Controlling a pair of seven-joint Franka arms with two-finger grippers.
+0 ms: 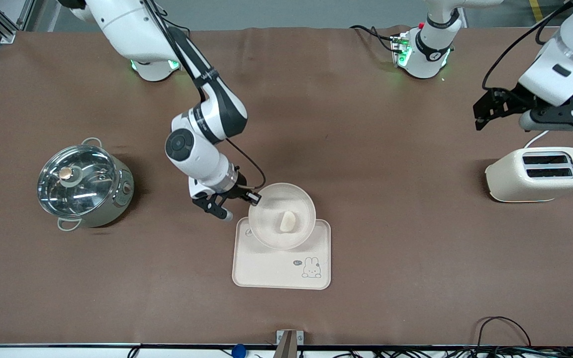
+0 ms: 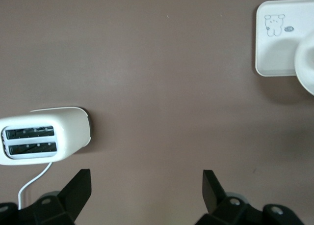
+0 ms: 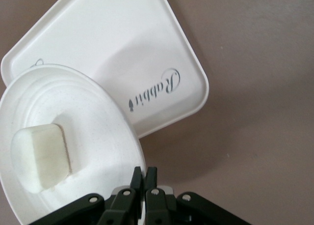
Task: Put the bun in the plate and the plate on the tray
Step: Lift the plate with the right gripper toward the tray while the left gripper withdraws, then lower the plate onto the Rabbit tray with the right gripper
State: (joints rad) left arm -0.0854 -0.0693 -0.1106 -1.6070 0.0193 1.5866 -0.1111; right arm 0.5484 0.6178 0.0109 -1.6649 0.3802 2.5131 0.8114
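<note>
With the small pale cream bun (image 1: 287,222) already in it, the round cream-white plate (image 1: 272,204) at centre frame is pinched at its rim by the closed right gripper (image 1: 253,198) and seems held partly over the cream rectangular "Rabbit" tray (image 1: 276,271), so lowering and release come next, while the left gripper (image 2: 147,183), open and empty, moves high up near the white toaster (image 1: 537,174) at the frame's right.

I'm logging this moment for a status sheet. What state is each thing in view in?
bun: lying in the plate.
plate: pinched at its rim, over the tray, partly past its edge.
tray: flat on the table.
right gripper: shut on the plate's rim.
left gripper: open, moving high up near the toaster.
toaster: slots empty.
pot: glass lid on.
</note>
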